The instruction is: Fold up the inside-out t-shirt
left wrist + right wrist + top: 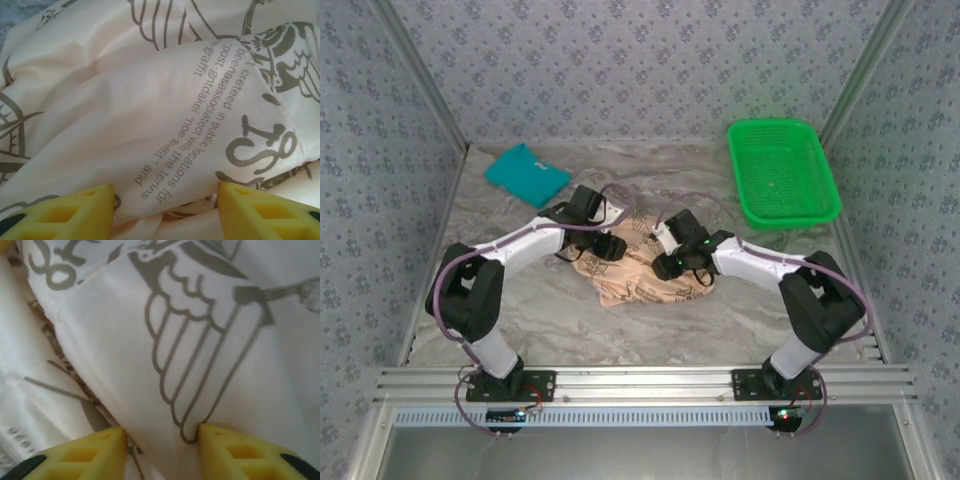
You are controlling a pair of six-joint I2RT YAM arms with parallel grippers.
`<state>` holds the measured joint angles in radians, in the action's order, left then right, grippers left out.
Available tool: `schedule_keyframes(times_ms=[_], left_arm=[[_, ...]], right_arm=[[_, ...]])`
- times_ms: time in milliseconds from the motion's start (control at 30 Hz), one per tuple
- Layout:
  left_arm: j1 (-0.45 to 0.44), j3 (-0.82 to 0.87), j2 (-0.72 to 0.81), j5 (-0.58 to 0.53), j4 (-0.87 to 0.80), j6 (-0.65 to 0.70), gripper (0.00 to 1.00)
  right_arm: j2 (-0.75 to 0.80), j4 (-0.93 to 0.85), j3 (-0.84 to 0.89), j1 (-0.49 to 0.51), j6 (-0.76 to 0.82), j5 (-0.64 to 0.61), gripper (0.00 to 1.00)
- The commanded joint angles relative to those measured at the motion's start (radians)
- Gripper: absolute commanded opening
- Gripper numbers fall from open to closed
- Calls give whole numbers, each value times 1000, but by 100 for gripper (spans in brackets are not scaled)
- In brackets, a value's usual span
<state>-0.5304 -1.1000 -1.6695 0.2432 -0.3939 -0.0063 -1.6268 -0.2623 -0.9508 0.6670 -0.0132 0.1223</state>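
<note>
The inside-out t-shirt (632, 280) lies crumpled in the middle of the table, peach-beige with brown nautical prints. My left gripper (608, 248) is down on its left upper part. In the left wrist view the yellow fingers stand wide apart, so the gripper (166, 200) is open astride a fold of the t-shirt (150, 100) printed with text. My right gripper (673, 263) is down on the cloth's right side. Its jaws are narrower, and the gripper (162, 440) is open with a ridge of the t-shirt (100, 330) rising between the fingers and touching both.
A folded teal shirt (527, 172) lies at the back left. A green plastic basket (772, 124) stands at the back right. Patterned walls close in the table on three sides, and the metal rail with both arm bases runs along the near edge.
</note>
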Motion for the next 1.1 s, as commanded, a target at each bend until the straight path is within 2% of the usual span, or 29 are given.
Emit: schedule_keyframes(times_ms=[0, 33, 133, 233, 333, 400, 467, 567, 633, 733, 867, 933, 1000, 1067], left_arm=[[-3, 36, 53, 13, 92, 88, 58], [-4, 51, 77, 27, 116, 110, 58], [-4, 114, 175, 48, 185, 157, 58], [-4, 138, 246, 44, 216, 189, 58], [-5, 149, 292, 117, 245, 213, 58], [-11, 180, 314, 165, 311, 213, 60], [-16, 199, 309, 166, 358, 213, 63], [-23, 176, 239, 134, 372, 214, 64], [-30, 152, 177, 144, 372, 220, 64], [-43, 127, 90, 179, 395, 232, 64], [-46, 85, -45, 74, 447, 203, 63], [-46, 38, -103, 32, 416, 194, 63], [-46, 3, -135, 20, 388, 166, 62], [-45, -2, -130, 11, 385, 141, 62]], right_arm=[[1, 39, -50, -5, -13, 2, 5], [36, 32, -61, -14, -43, 57, 0], [175, -11, -82, -33, -94, 234, 0], [288, -96, -111, -40, -67, 351, 0], [360, -128, -130, -76, -63, 501, 0], [381, -111, -129, -118, -119, 532, 0], [377, -86, -119, -177, -169, 541, 0], [336, -47, -111, -265, -232, 621, 0], [312, -38, -123, -283, -238, 660, 0], [281, -96, -141, -292, -207, 579, 0], [163, -232, -152, -342, -213, 230, 0], [98, -252, -133, -355, -266, 59, 11], [48, -266, -127, -347, -301, -33, 30], [44, -285, -131, -302, -321, -99, 35]])
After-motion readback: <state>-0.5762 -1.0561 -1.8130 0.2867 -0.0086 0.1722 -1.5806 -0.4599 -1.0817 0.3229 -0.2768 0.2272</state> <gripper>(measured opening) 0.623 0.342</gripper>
